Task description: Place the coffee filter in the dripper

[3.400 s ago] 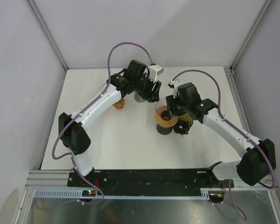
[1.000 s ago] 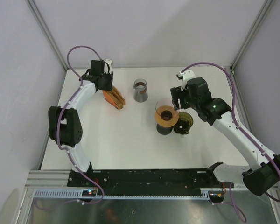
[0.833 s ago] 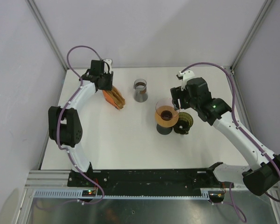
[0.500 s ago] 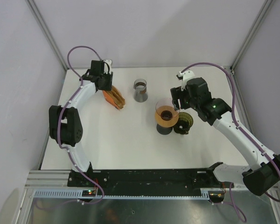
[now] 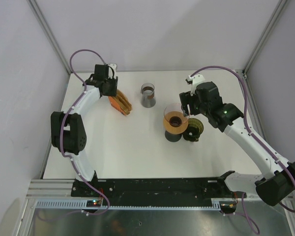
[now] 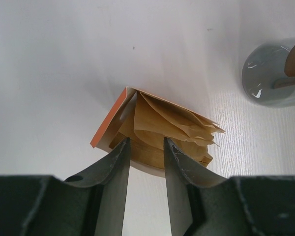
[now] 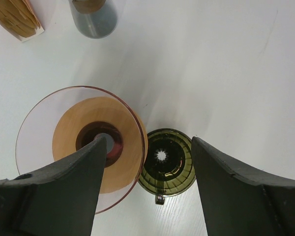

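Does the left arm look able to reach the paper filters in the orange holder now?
Probably yes. The left gripper hangs right over the paper filters in the orange holder, jaws partly open, with nothing between them. The grey cup stands apart to the side.

**Middle lane open, right cluster tight**

Bare table (image 5: 128, 152) runs between the filter pack (image 5: 120, 103) and the grey cup (image 5: 148, 95), and across the whole near side. The glass dripper (image 5: 175, 120) and green cup (image 5: 193, 129) stand just beside each other, with no passage between. The right gripper (image 5: 185, 109) hangs over the dripper's far rim, blocking that approach.
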Controlling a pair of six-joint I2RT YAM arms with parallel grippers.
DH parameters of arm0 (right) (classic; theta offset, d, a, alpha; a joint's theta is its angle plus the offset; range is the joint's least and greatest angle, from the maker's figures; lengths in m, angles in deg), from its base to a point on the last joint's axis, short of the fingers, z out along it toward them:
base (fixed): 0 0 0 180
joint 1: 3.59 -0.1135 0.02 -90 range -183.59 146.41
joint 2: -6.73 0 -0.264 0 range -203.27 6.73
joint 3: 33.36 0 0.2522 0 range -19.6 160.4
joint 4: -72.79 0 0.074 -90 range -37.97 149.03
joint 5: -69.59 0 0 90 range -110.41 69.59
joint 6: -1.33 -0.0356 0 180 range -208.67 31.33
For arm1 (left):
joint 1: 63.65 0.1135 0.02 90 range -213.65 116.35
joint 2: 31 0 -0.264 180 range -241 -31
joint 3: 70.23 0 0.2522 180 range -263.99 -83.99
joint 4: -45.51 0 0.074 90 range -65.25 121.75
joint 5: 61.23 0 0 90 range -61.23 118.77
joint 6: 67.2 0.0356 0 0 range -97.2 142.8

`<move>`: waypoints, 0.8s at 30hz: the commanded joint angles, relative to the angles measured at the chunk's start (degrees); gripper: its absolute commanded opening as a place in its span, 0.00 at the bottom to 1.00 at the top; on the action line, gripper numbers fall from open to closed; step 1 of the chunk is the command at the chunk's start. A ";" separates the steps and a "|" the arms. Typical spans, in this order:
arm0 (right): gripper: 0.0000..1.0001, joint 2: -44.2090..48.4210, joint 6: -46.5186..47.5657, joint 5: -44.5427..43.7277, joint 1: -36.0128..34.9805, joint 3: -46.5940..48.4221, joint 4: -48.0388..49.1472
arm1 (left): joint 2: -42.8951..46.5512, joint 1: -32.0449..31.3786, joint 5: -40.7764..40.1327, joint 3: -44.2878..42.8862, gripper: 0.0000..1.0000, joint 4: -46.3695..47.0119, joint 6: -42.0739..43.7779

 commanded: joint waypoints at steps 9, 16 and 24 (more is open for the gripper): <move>0.73 -0.15 0.95 -0.05 -0.02 -0.21 0.37 | 1.14 0.50 1.98 -1.13 0.38 1.41 0.36; 0.73 -0.08 0.95 -0.10 -0.05 -0.21 0.14 | -0.20 0.49 2.25 -2.04 0.37 1.43 0.36; 0.74 -0.58 0.95 0.35 -0.07 -0.21 0.16 | -1.06 0.48 2.44 -2.55 0.33 1.41 0.36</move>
